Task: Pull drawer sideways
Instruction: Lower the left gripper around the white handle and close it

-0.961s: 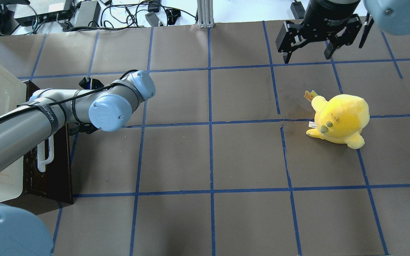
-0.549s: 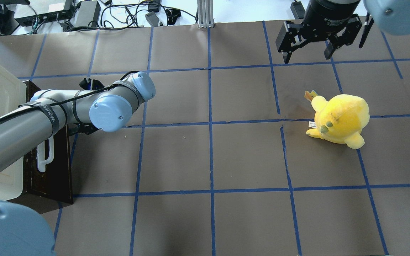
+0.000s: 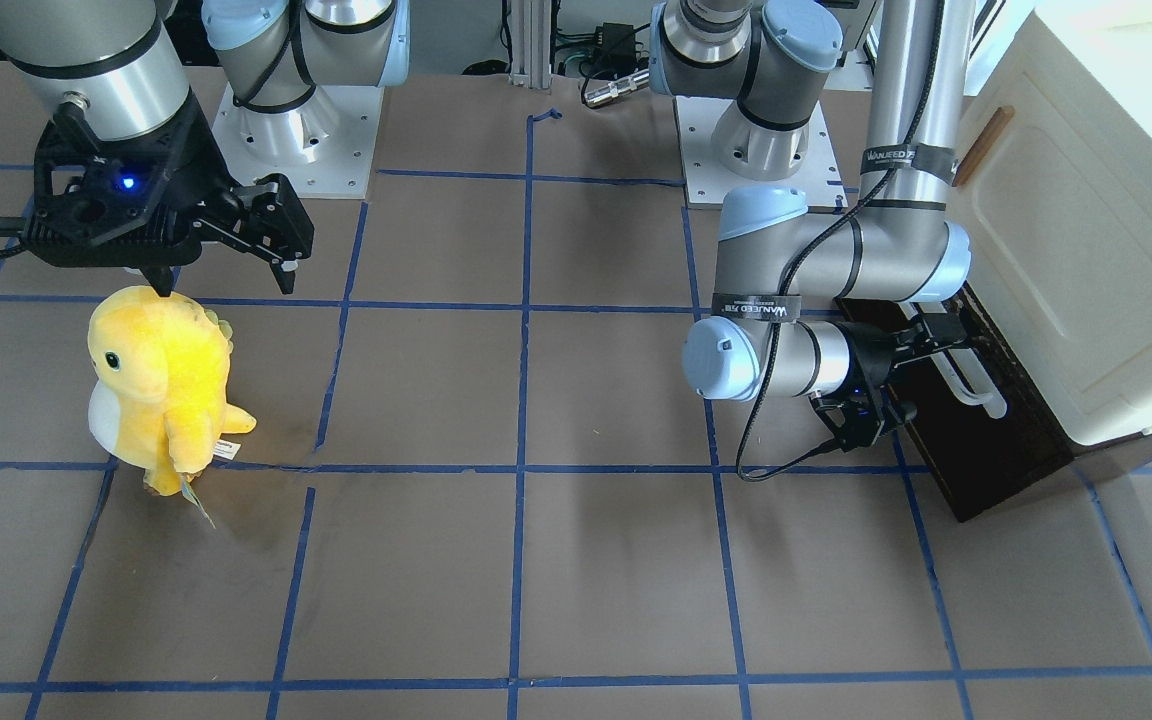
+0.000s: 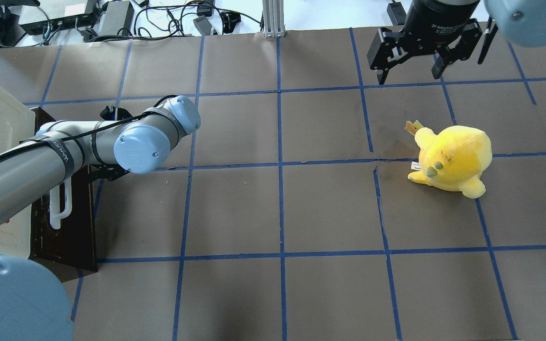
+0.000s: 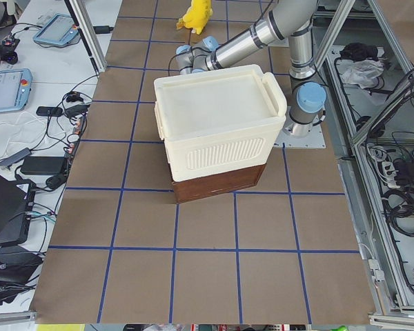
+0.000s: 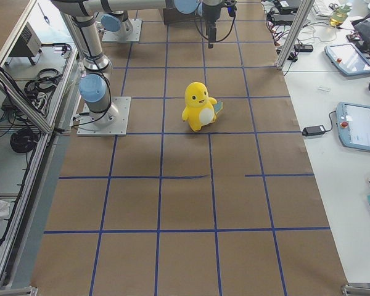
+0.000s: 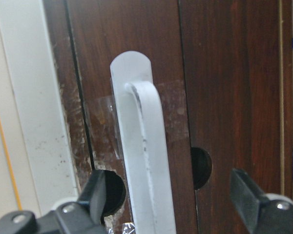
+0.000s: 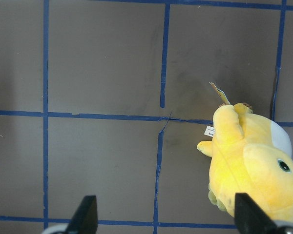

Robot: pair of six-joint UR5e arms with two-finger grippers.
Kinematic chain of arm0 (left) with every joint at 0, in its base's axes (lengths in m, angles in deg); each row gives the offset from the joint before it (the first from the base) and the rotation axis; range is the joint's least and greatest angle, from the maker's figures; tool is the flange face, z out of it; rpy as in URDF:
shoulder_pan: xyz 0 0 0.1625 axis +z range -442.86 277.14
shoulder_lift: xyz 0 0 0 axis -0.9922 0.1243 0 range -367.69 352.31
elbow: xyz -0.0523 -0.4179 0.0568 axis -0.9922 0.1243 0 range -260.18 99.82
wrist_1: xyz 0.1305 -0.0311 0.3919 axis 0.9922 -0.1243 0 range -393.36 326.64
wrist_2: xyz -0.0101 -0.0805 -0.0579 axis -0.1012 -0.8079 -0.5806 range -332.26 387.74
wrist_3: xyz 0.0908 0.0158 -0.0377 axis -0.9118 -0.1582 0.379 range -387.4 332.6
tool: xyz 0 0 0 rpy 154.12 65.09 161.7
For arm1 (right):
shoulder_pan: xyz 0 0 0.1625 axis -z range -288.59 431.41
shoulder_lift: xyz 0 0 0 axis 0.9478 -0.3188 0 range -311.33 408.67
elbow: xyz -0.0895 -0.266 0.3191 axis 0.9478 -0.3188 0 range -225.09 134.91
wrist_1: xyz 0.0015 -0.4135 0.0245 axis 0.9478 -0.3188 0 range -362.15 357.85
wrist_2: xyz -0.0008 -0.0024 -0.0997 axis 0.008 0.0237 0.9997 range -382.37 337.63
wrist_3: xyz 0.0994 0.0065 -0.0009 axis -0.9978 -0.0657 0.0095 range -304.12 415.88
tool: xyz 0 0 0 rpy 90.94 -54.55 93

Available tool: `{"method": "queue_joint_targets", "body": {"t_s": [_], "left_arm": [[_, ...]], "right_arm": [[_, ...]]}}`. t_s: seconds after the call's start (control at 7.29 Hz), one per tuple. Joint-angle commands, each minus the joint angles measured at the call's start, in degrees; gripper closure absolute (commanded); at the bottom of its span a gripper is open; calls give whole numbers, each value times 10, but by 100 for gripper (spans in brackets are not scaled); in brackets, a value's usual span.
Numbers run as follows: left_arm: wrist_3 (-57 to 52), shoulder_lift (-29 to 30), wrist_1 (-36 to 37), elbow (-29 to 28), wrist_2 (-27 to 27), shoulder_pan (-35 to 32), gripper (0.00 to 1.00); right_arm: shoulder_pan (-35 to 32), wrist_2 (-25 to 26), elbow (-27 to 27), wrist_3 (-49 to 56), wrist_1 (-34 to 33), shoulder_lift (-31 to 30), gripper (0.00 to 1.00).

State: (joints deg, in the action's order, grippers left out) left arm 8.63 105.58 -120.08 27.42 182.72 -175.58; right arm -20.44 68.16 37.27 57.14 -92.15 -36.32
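Observation:
The drawer (image 4: 71,222) has a dark brown wooden front and a long white bar handle (image 4: 59,208). It sits at the foot of the cream cabinet at the table's left end. It also shows in the front-facing view (image 3: 986,450). My left gripper (image 7: 171,187) is open. Its fingers (image 7: 97,192) stand on either side of the handle's (image 7: 144,161) end, close to the drawer front, not closed on it. In the overhead view the arm hides it. My right gripper (image 4: 409,76) is open and empty, hanging above the table's far right.
The cream cabinet (image 3: 1086,230) stands above the drawer. A yellow plush toy (image 4: 450,158) stands on the right side of the table, just below the right gripper (image 3: 226,280). Brown paper with blue tape lines covers the table (image 4: 277,213).
My left arm's wrist and elbow have shifted slightly left, toward the drawer front. The right arm and the plush have not moved.

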Motion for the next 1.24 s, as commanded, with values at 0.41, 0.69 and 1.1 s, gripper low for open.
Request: {"method": "queue_joint_targets", "body": {"t_s": [0.41,0.69,1.1], "left_arm": [[1,1,0,0,-4,3,35],[-1,1,-1,0,-4,3,39],[-2,2,-2,0,-10,3,44]], "right_arm": [[0,0,0,0,0,0,0],[0,0,0,0,0,0,0],[0,0,0,0,0,0,0]]}}
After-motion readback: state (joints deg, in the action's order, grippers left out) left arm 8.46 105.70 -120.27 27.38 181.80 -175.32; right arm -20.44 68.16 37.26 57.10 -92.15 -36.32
